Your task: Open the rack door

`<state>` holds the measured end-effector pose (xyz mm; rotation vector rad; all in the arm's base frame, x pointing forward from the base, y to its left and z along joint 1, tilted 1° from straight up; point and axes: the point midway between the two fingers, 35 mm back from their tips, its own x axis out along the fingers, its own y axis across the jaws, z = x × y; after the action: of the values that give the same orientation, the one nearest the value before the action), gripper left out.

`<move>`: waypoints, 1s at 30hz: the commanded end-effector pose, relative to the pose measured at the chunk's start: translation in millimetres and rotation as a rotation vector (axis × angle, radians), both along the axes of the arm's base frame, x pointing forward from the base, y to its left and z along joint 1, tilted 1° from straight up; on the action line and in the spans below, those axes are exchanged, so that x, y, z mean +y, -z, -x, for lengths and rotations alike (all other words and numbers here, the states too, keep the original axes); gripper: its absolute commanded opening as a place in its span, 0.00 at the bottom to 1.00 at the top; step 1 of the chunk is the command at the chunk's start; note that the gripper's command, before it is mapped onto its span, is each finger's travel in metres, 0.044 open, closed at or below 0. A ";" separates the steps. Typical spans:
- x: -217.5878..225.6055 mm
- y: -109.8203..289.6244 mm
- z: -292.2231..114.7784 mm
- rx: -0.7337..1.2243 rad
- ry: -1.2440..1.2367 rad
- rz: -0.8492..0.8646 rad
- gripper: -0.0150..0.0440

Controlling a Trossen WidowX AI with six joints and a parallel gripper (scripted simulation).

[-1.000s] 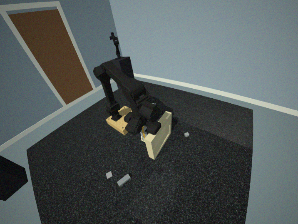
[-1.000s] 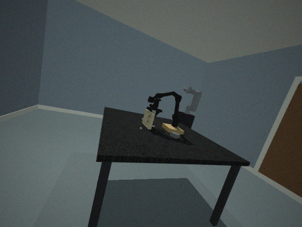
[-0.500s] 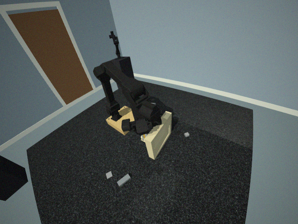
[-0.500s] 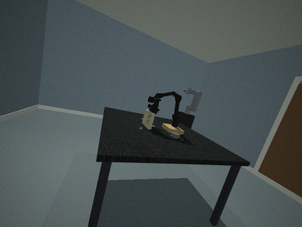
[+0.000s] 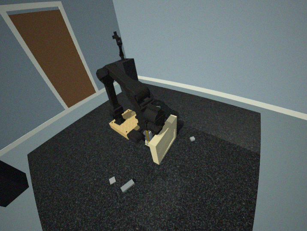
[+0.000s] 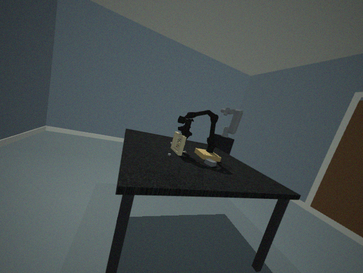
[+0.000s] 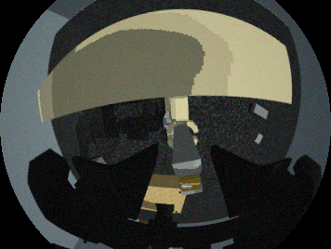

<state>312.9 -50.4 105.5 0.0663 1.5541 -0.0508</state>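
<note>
The cream rack frame stands upright on the dark table. A narrow grey piece with gold parts, apparently the handle, stands out from near the middle of the frame on the arm's side. Small cream parts sit beyond it; the door is hard to tell apart, seen nearly edge-on, so its angle cannot be read. My gripper is open, with a finger on each side of the grey piece and gaps visible in the wrist view. Contact lower down is hidden.
The arm's yellow base plate is close behind the handle. Small pale blocks lie in front, and another pale block lies beyond the frame. A grey box sits beside the base.
</note>
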 end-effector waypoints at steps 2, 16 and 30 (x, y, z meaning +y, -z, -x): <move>0.5 0.1 -0.5 -0.004 -0.228 0.000 0.76; 0.5 0.2 -0.5 -0.012 -0.921 0.012 0.76; 0.6 0.2 -0.5 -0.019 -1.615 0.025 0.76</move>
<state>311.1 -52.7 105.7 -1.0831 1.2708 1.0820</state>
